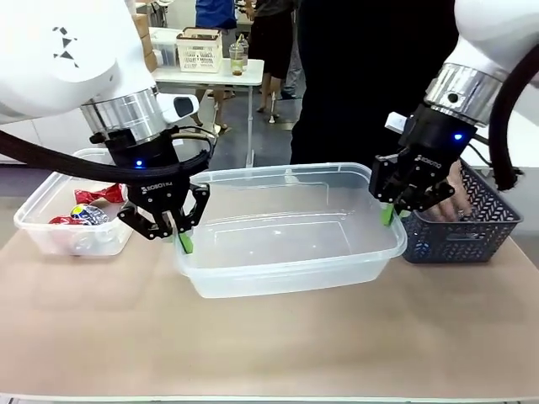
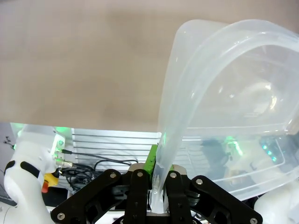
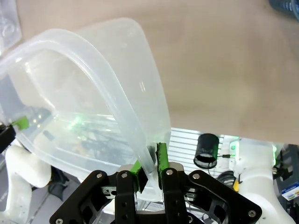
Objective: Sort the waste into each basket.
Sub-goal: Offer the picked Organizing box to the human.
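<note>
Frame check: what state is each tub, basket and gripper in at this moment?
middle tub: empty, upright, gripped at both ends.
left tub: upright, holds waste, including red wrappers.
left gripper: jaws shut on the middle tub's rim.
right gripper: jaws shut on the middle tub's rim.
lattice basket: upright, a person's hand reaching into it.

Clear tub (image 1: 286, 271), red wrappers (image 1: 101, 195), dark blue lattice basket (image 1: 459, 244), tan table (image 1: 269, 345)
</note>
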You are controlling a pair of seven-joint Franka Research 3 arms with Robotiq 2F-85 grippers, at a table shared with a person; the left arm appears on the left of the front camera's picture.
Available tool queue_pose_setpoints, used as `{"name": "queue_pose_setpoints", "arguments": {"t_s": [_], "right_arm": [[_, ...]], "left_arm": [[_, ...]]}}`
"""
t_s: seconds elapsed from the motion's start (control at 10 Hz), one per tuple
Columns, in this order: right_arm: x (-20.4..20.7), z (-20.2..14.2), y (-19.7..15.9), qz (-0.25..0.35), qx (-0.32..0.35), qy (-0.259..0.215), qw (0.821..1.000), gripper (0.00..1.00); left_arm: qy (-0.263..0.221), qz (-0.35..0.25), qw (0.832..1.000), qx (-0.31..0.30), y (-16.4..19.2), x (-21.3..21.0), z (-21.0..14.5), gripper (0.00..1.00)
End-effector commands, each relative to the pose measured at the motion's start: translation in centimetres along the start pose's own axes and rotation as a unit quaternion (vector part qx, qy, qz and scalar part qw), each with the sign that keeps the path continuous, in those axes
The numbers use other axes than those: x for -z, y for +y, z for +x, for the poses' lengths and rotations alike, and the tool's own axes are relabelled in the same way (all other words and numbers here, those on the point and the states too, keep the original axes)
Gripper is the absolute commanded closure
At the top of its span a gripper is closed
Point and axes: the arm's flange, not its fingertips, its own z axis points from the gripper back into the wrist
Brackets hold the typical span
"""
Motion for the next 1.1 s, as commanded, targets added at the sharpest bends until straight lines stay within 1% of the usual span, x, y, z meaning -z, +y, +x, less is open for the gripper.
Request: {"name": "queue_pose_setpoints", "arguments": {"t_s": [0.0, 1.0], "right_arm": [[-0.26, 0.13, -0.1, -0.004, 0.0, 0.003, 1.0, 1.0], [-0.26, 0.13, -0.1, -0.004, 0.0, 0.003, 1.0, 1.0]], "left_arm": [[-0.004, -0.003, 1.0, -0.006, 0.15, -0.39, -0.18, 0.95], [-0.004, -0.003, 1.0, -0.006, 0.15, -0.39, -0.18, 0.95]]}}
